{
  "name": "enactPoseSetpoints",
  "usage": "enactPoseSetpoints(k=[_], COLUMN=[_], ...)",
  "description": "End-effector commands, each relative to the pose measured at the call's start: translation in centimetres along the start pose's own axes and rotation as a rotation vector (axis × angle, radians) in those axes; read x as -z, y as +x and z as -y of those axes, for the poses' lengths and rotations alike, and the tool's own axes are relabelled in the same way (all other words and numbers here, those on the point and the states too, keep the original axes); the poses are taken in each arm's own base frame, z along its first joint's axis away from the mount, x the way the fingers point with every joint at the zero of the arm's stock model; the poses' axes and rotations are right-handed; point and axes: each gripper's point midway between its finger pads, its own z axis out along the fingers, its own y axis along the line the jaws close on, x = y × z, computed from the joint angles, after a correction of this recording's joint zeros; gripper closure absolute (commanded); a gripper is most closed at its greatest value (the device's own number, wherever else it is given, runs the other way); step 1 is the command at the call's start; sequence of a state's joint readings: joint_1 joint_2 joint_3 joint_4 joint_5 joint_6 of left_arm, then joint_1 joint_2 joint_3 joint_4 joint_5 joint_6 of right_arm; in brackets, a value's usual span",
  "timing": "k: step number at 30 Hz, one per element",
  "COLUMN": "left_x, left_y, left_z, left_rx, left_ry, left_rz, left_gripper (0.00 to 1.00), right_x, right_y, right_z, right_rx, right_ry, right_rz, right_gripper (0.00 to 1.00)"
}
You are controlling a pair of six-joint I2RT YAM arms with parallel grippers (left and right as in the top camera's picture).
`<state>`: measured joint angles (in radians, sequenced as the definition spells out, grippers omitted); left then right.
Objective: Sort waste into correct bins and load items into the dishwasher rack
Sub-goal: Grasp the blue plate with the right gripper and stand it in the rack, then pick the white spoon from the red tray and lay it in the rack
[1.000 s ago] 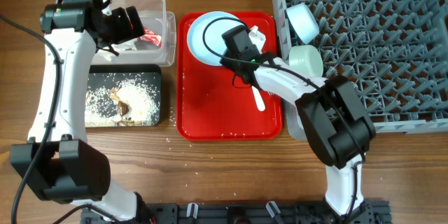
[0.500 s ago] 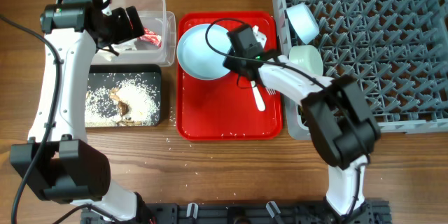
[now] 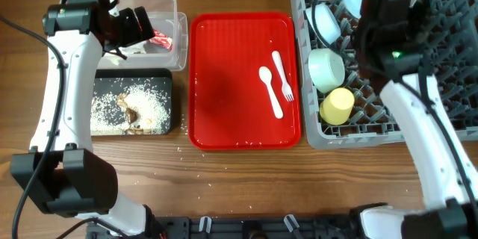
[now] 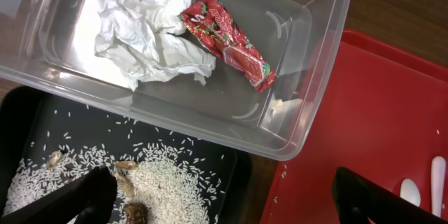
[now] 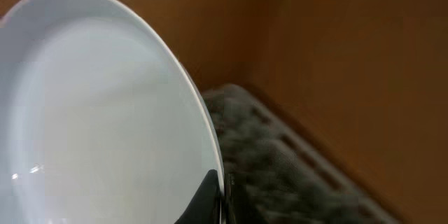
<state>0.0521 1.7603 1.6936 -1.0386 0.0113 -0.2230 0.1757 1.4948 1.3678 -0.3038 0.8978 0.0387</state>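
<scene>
Your plate (image 5: pixel 105 112) is leaving the red tray (image 3: pixel 224 82) and heading for the rack (image 3: pixel 418 82).
Your right claw (image 5: pixel 215 194) is pinching the plate's rim and holding it high over the rack's far corner, right of the red tray. A second ago it was only lifting off that tray. The fork (image 3: pixel 284 76) and spoon (image 3: pixel 269 91) are now lying alone on the red tray, so slotting the plate between pegs is looking like your next step. Your left claw (image 4: pixel 224 199) is hanging wide open and empty over the tub (image 4: pixel 301 77), left of the red tray, where the napkin (image 4: pixel 147 28) and wrapper (image 4: pixel 227 38) are sitting.
</scene>
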Motion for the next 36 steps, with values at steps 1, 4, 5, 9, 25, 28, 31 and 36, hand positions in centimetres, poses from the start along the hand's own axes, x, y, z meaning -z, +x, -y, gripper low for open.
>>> enactPoseSetpoints(k=[1,4,5,9,25,28,31,36], left_x=[1.3,1.3,1.3,1.3,1.3,1.3,1.3,1.3], left_y=[-0.9,-0.9,-0.9,-0.9,-0.9,-0.9,-0.9,-0.9], left_z=[0.1,0.1,0.1,0.1,0.1,0.1,0.1,0.1], left_rx=[-0.003,-0.003,-0.003,-0.003,-0.003,-0.003,-0.003,-0.003], left_ry=[0.001,0.001,0.001,0.001,0.001,0.001,0.001,0.001], left_rz=[0.044,0.044,0.044,0.044,0.044,0.044,0.044,0.044], left_gripper=[0.0,0.0,0.0,0.0,0.0,0.0,0.0,0.0], right_x=[-2.7,-4.7,-5.2,-7.1,5.2,14.1,14.8,15.3], right_y=[2.6,4.9,5.7,9.0,7.1,4.7,7.6,16.9], right_z=[1.3,0.3,-0.3,-2.4,-10.8,-15.0,-17.7,-22.3], right_rx=[0.252,0.302,0.322,0.399,0.031,-0.17,-0.109,0.121], right_ry=[0.135,0.147,0.145,0.139,-0.73,-1.255,-1.234,-1.095], right_rz=[-0.073,-0.125,-0.14,-0.2,-0.313,-0.413,-0.488,-0.674], right_gripper=[0.96,0.96,0.96,0.95,0.0,0.0,0.02,0.15])
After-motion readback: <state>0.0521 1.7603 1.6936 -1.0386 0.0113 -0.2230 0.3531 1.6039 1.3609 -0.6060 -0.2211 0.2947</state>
